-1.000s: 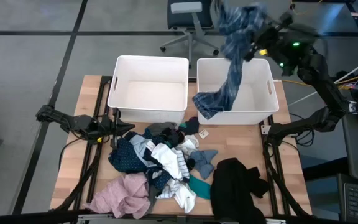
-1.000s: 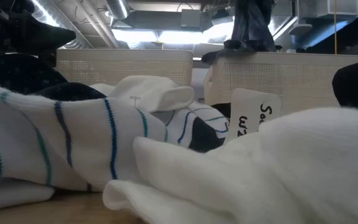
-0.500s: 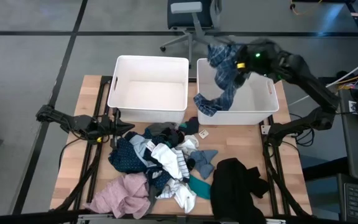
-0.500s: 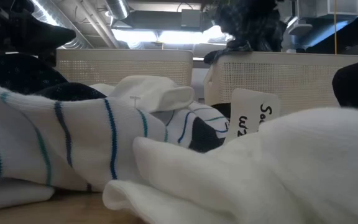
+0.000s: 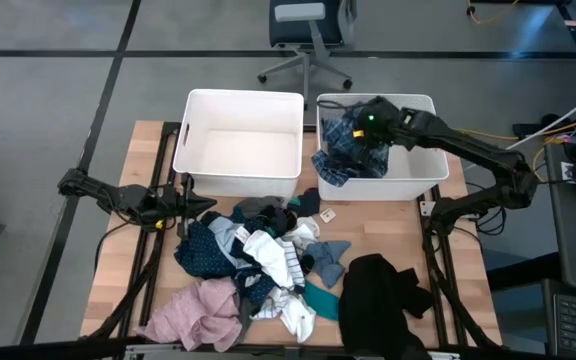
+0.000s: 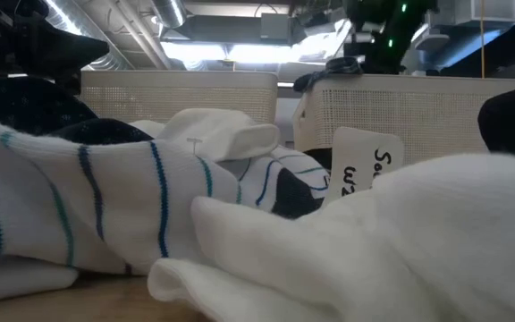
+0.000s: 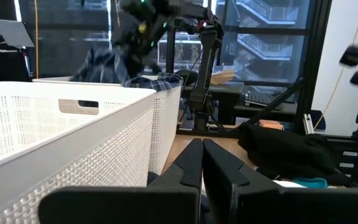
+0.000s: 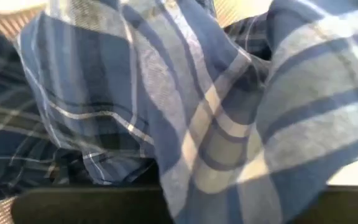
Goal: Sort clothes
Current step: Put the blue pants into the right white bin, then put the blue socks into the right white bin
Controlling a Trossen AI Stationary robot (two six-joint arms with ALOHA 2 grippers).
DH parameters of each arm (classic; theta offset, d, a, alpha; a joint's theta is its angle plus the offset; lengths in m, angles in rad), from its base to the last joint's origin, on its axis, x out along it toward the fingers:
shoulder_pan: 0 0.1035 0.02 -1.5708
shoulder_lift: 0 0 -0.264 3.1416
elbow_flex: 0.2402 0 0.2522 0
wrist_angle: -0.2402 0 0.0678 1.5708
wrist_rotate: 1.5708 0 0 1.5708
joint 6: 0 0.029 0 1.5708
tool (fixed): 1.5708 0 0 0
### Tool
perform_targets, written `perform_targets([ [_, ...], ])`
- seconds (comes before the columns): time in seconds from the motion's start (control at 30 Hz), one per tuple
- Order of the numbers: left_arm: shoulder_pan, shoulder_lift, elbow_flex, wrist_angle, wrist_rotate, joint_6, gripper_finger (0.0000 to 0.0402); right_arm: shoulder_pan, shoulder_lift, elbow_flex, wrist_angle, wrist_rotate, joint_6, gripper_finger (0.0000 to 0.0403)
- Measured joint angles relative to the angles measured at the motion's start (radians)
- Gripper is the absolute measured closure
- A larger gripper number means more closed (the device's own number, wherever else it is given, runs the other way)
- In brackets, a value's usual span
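My right gripper [image 5: 365, 127] is down inside the right white tub [image 5: 423, 172], shut on a blue plaid garment [image 5: 346, 152] that fills the right wrist view [image 8: 185, 124]. The garment lies bunched in the tub's left half, and one end drapes over the tub's near left rim [image 5: 325, 172]. The other clothes [image 5: 258, 255] lie in a heap on the near half of the table. My left gripper [image 7: 202, 163] rests shut at the table's left side, beside the left tub [image 5: 238, 150], touching nothing. My right gripper holds the blue plaid garment from above, slanting down into the tub. The cloth itself hides the fingers, so which part they hold and how many layers cannot be told. The garment is slack, piled on the tub's floor below the gripper [image 5: 353, 160].
A black garment [image 5: 378, 295] lies at the near right and a pink one [image 5: 203, 312] at the near left. White striped socks [image 6: 105, 206] fill the low view's foreground. A small paper tag [image 5: 326, 214] lies in front of the right tub. An office chair [image 5: 303, 30] stands beyond the table.
My right gripper has come down from high above the right tub into it, moving toward the table's left and tipping steeply downward. The plaid garment, which hung long below it, has collapsed into a bunch in the tub; its lower end stayed on the near left rim.
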Motion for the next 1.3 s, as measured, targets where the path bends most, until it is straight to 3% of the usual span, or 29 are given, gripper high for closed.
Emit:
perform_targets([
  [0.27,0.000,0.000,0.000,-0.004,0.000,-0.007,0.0400,-0.025,0.059,-0.133,0.043,-0.007,0.034,0.0346],
  [0.57,0.000,0.000,0.000,0.028,0.000,0.031,0.0400,-0.022,0.082,-0.120,0.012,-0.006,0.029,0.0231],
  [0.73,0.000,-0.001,0.000,0.049,-0.001,0.104,0.0400,-0.022,0.079,0.045,-0.173,0.028,-0.005,0.0171],
  [0.9,0.000,-0.001,0.000,0.038,-0.007,0.081,0.0400,-0.022,0.076,0.297,-0.248,0.048,-0.031,0.0145],
  [1.07,0.000,0.000,0.000,0.001,-0.008,0.143,0.0400,-0.022,0.075,0.442,-0.072,-0.004,-0.065,0.0142],
  [1.3,0.000,0.000,0.000,0.027,-0.007,0.306,0.0400,-0.021,0.086,0.451,0.331,-0.136,-0.119,0.0141],
])
